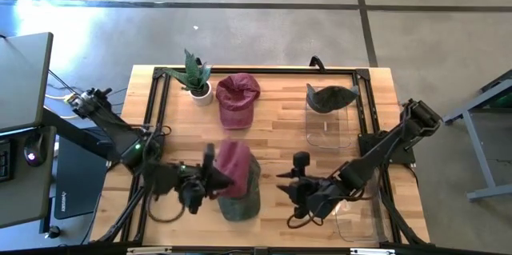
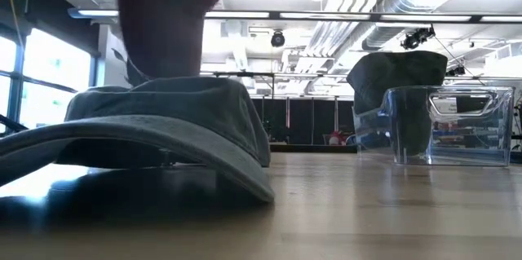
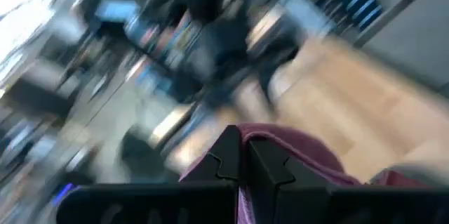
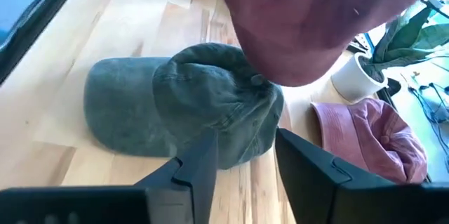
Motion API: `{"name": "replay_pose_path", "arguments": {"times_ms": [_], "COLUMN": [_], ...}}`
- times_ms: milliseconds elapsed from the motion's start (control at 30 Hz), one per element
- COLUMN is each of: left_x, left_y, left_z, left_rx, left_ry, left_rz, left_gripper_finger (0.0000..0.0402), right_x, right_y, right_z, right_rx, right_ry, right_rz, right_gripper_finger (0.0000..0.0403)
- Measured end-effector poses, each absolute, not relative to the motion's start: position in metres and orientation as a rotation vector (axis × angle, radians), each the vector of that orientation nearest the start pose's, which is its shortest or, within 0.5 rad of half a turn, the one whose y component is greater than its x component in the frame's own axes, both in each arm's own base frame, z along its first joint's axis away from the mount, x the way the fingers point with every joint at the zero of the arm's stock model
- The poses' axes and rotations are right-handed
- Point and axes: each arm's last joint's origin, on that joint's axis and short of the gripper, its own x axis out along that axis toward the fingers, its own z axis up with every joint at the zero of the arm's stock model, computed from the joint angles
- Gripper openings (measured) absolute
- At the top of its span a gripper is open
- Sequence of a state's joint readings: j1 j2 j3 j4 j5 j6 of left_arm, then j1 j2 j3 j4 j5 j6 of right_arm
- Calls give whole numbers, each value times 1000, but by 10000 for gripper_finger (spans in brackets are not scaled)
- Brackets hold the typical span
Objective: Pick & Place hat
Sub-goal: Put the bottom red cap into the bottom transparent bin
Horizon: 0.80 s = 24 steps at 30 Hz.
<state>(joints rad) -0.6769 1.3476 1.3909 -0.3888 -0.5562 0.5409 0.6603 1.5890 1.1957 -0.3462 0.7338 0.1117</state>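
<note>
From above, the left gripper [image 1: 210, 177] is clamped on a maroon fabric cap [image 1: 237, 165], holding it over a grey-green cotton cap [image 1: 240, 199] lying on the wooden table [image 1: 280, 127]. The right gripper [image 1: 290, 185], fingers parted and empty, sits just beside both. The grey-green cap's long axis runs toward the table's near edge.

At table height, its brim [image 2: 155, 150] points toward the camera.

The left wrist view shows closed fingers [image 3: 228, 157] pinching maroon cloth.

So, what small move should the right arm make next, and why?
Probably ease the right claw forward and shut it on the green hat: its jaws stand open just short of the crown, while the left claw holds the maroon hat lifted above it.
</note>
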Motion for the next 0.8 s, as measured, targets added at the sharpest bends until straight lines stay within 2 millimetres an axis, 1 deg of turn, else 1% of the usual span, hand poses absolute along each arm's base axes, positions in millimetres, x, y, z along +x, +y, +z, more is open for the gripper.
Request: {"name": "replay_pose_path", "arguments": {"times_ms": [67, 167, 233, 267, 400, 500, 567, 667, 733, 800], "left_x": [248, 262, 276, 283, 307, 322, 328, 345, 351, 359], "left_y": [-161, -145, -133, -128, -115, -116, -118, -122, -123, -123], "left_z": [397, 381, 368, 359, 308, 283, 266, 242, 226, 214], "left_rx": [712, 689, 655, 638, 586, 570, 572, 585, 597, 594], "left_ry": [205, 236, 247, 254, 349, 368, 428, 470, 514, 530], "left_rz": [-321, -459, -531, -565, -673, -688, -692, -643, -619, -590], "left_gripper_finger": [0, 0, 0, 0, 0, 0, 0, 6, 22, 46], "right_x": [280, 279, 278, 278, 277, 277, 277, 276, 276, 275], "right_y": [194, 195, 196, 196, 197, 198, 198, 200, 201, 202], "right_z": [269, 268, 268, 267, 267, 266, 266, 265, 265, 264], "right_rx": [-371, -367, -366, -368, -362, -357, -349, -330, -303, -273], "right_ry": [561, 565, 573, 579, 592, 602, 609, 627, 642, 655], "right_rz": [-94, -84, -70, -63, -33, -11, 12, 69, 108, 133], "right_gripper_finger": [156, 166, 169, 169, 166, 163, 163, 164, 166, 167]}}
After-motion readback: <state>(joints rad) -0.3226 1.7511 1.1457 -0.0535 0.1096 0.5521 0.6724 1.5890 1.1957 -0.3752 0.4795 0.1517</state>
